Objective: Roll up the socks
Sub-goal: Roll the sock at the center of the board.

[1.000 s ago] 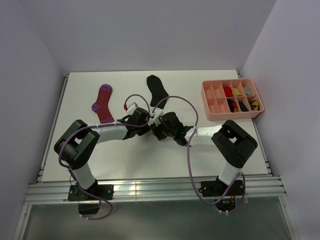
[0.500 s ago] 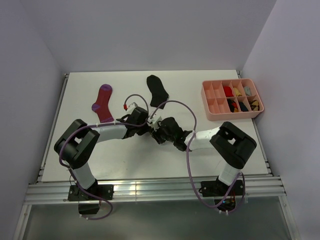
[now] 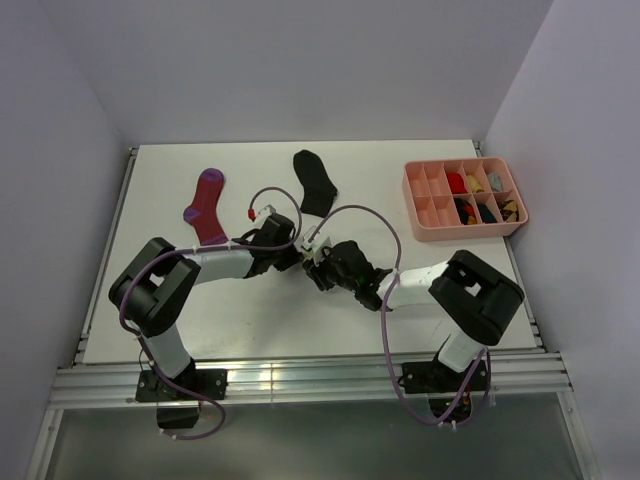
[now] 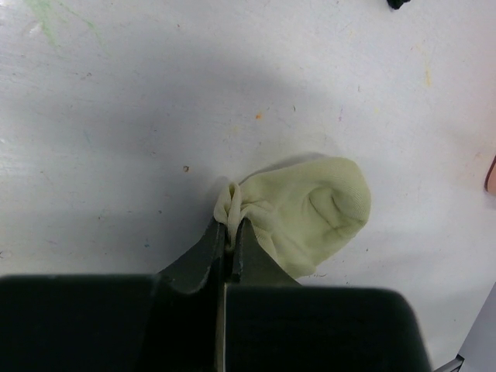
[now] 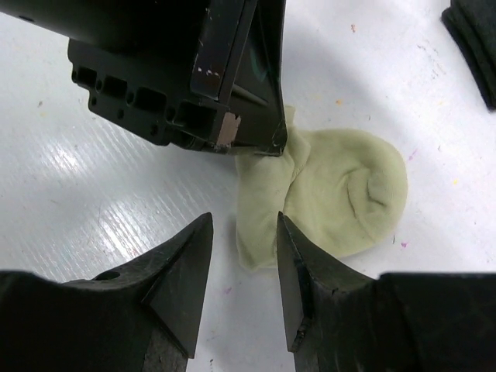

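mid-table on the white table (image 3: 250,320): small cream sock (image 4: 310,213), toe end rounded and lying flat, other end bunched up. left gripper (image 4: 230,232) is clenched on that bunched edge, a fold of fabric pinched between its tips. right gripper (image 5: 244,225) faces it from the right, jaws apart, grasping nothing. the sock's loose corner shows in the gap between its fingers; contact unclear. black ankle sock (image 3: 315,183) lies flat at far centre, apart from both grippers. magenta sock (image 3: 206,207) lies far left. pink compartment tray (image 3: 470,231) sits far right, with small coloured items inside.
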Tool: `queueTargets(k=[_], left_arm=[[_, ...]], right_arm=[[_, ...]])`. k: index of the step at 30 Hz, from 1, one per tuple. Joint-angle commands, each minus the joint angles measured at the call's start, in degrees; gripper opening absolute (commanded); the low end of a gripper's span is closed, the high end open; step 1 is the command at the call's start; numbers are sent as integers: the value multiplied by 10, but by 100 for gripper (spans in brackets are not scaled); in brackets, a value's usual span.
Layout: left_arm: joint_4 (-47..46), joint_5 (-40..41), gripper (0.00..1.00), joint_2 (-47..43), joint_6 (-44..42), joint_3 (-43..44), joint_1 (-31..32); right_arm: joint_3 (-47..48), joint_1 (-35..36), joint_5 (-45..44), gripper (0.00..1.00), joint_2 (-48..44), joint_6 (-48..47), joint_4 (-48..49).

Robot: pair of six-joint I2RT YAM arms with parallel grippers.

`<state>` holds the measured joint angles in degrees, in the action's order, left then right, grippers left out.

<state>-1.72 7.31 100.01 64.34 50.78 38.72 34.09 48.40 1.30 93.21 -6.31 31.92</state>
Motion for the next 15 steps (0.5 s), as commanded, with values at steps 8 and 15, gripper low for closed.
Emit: queueTargets(k=[8, 15], left_arm=[[12, -10, 0, 9, -3, -1, -2], [15, -13, 0, 12, -5, 5, -2]], right_arm=[[36, 9, -6, 46, 19, -22, 19], [53, 14, -11, 46, 53, -17, 1]])
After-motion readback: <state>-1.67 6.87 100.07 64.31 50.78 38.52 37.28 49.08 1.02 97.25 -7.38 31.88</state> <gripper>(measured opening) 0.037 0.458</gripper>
